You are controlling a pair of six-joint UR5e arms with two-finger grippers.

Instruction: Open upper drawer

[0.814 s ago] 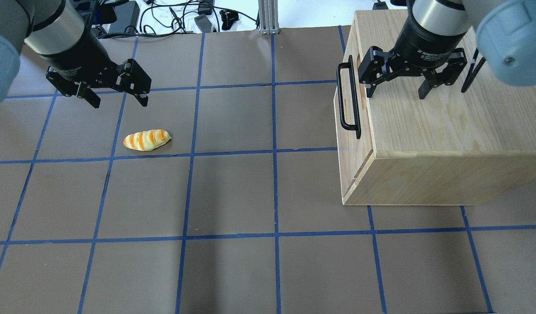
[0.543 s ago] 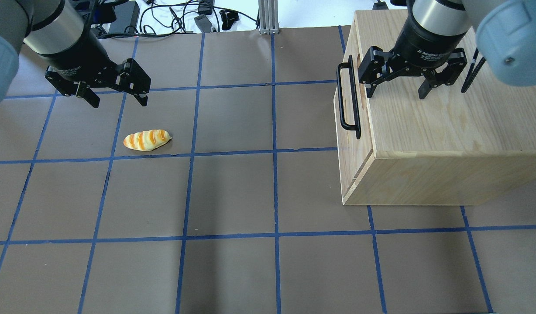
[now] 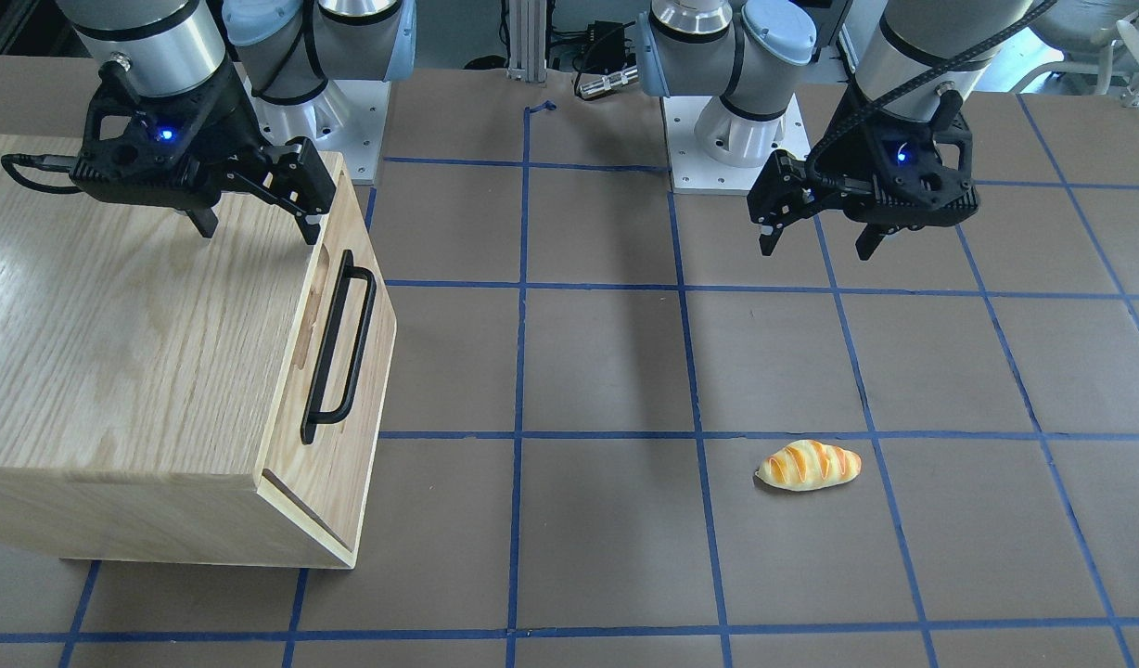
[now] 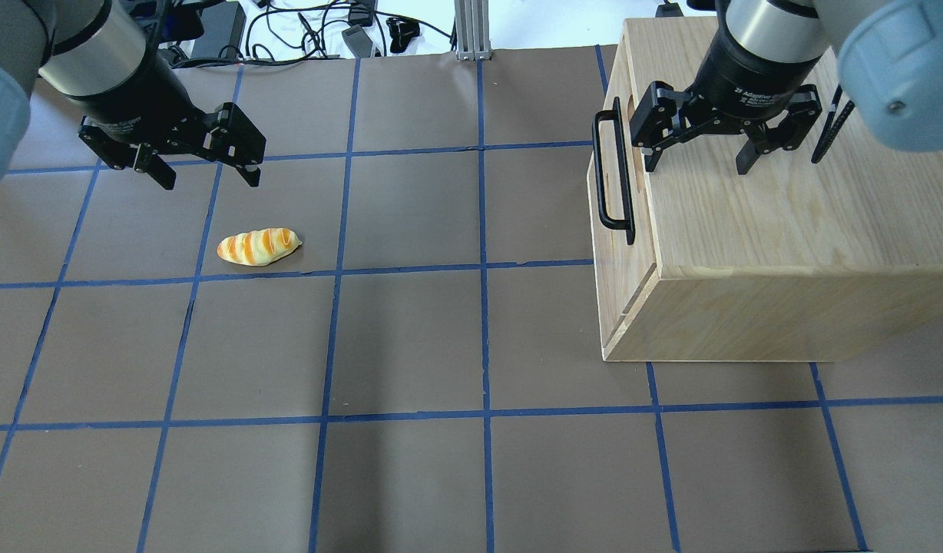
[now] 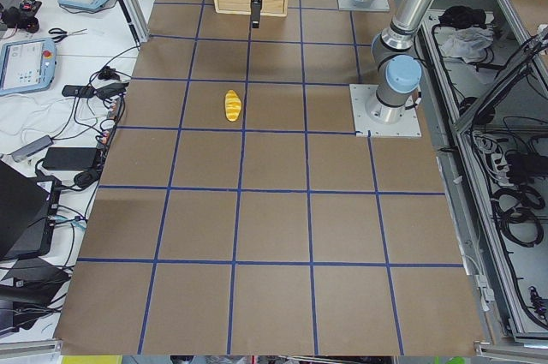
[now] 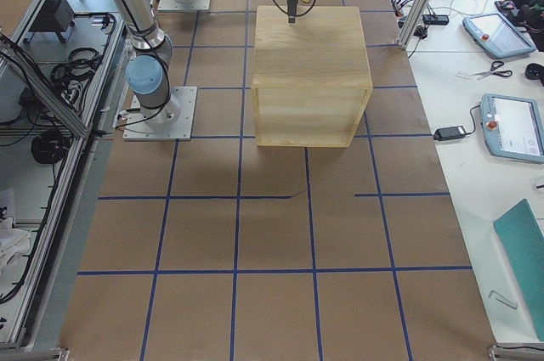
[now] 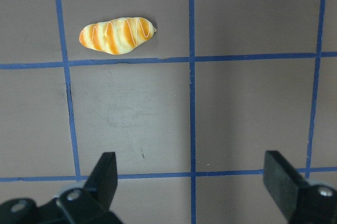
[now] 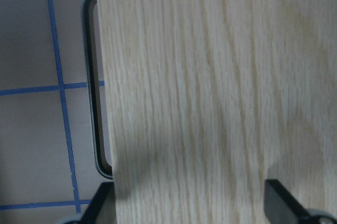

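Note:
The upper drawer (image 4: 614, 259) is the light-wood front panel of the cabinet, shut flush, and it faces the table's middle. Its black bar handle (image 4: 613, 173) also shows in the front-facing view (image 3: 339, 348) and the right wrist view (image 8: 95, 76). My right gripper (image 4: 698, 163) is open and empty above the cabinet's top, just behind the handle edge, with one finger (image 8: 284, 203) over the wood. My left gripper (image 4: 210, 180) is open and empty, hovering far to the left, and it also shows in the front-facing view (image 3: 813, 247).
The oak-grain cabinet box (image 4: 779, 223) stands on the robot's right side of the brown, blue-taped table (image 4: 410, 338). A toy bread loaf (image 4: 258, 246) lies on the table just in front of my left gripper, seen in the left wrist view (image 7: 117, 35). Cables lie beyond the far edge.
The left arm has shifted very slightly. The right gripper, drawer and bread have not moved.

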